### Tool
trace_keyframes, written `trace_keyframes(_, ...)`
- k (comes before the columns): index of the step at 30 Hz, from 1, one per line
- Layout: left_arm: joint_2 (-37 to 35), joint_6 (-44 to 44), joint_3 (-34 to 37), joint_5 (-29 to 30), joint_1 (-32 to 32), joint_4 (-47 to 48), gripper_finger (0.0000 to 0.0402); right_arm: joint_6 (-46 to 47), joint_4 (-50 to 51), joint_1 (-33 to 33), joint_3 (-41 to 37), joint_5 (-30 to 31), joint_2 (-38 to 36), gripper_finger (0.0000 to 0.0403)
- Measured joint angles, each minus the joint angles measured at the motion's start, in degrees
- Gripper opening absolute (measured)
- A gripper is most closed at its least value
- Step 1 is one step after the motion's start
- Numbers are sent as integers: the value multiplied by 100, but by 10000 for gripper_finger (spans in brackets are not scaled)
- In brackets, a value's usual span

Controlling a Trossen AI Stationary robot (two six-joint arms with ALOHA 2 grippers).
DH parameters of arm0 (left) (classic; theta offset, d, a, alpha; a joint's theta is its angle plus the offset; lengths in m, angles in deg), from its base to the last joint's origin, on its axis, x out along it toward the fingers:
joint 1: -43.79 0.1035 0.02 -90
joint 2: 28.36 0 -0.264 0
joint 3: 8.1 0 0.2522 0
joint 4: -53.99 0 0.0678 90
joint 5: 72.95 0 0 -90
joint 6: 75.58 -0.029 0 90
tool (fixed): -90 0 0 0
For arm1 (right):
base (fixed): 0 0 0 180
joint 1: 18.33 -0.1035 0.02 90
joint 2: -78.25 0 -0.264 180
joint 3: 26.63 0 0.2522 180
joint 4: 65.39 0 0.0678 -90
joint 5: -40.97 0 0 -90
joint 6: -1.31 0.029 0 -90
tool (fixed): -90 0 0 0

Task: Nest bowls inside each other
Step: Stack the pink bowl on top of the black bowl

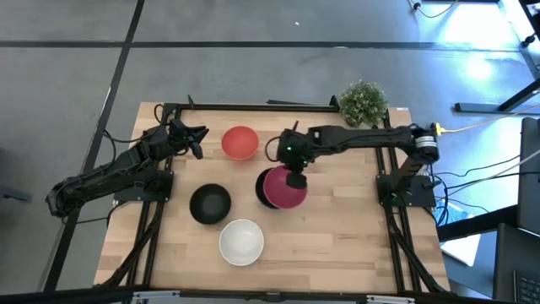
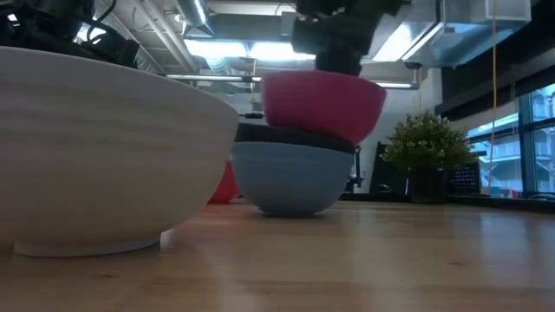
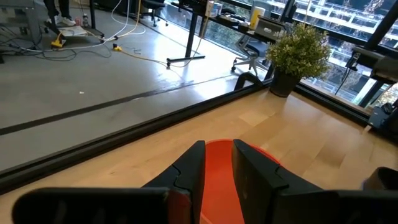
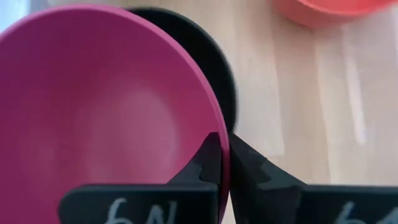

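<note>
1. Right gripper: its fingers are pinched narrow on the rim of the round magenta-pink plastic bowl, one finger inside the rim and one outside (right wrist view). The bowl hangs tilted from the gripper.
2. Key relation: directly beneath the held bowl sits a stack, a round black plastic bowl nested in a round pale blue plastic bowl, resting on the wooden tabletop. The pink bowl overlaps the stack but sits offset and canted in the low view, so it does not look fully seated. Judgement: the coming move is to level it, shift it left (in the high view) to centre it over the stack, and lower it.
3. Left gripper: narrow gap between the fingers, holding nothing. The round red plastic bowl lies just ahead of it, so the left arm is the nearer one for that bowl.
4. Loose bowls: a second round black plastic bowl and a round white plastic bowl, both well apart from the right gripper, on the left arm's side of the stack.
5. Materials: all bowls smooth, matte, thin-rimmed and of like size, so they should nest closely.
</note>
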Motion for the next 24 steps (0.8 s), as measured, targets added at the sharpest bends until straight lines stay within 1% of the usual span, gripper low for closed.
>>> trace_keyframes(4,2,-2,0,0,0,1,74,-40,112,-2,498,-74,251,11)
trace_keyframes(9,1,-2,0,0,2,2,74,-46,190,-2,866,-72,343,11)
trace_keyframes(15,2,-4,0,0,2,9,74,-24,188,-2,823,-73,344,11)
trace_keyframes(24,1,-4,0,0,0,29,74,-151,2,-2,796,-79,680,11)
